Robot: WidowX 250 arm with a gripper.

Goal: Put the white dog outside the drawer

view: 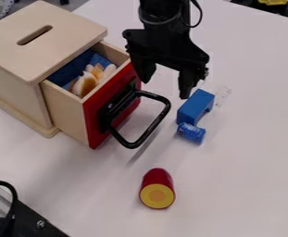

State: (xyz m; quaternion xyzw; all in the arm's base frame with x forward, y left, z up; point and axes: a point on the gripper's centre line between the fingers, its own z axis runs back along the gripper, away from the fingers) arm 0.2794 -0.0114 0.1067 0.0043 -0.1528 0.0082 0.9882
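Jaws [165,90] outside drawer [65,112] (dog [85,84] inside)

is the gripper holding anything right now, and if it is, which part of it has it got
Nothing is held: the gripper is open with nothing between its fingers. The white dog lies in the open drawer.

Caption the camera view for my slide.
Open gripper hangs by the open drawer, with the dog still inside.
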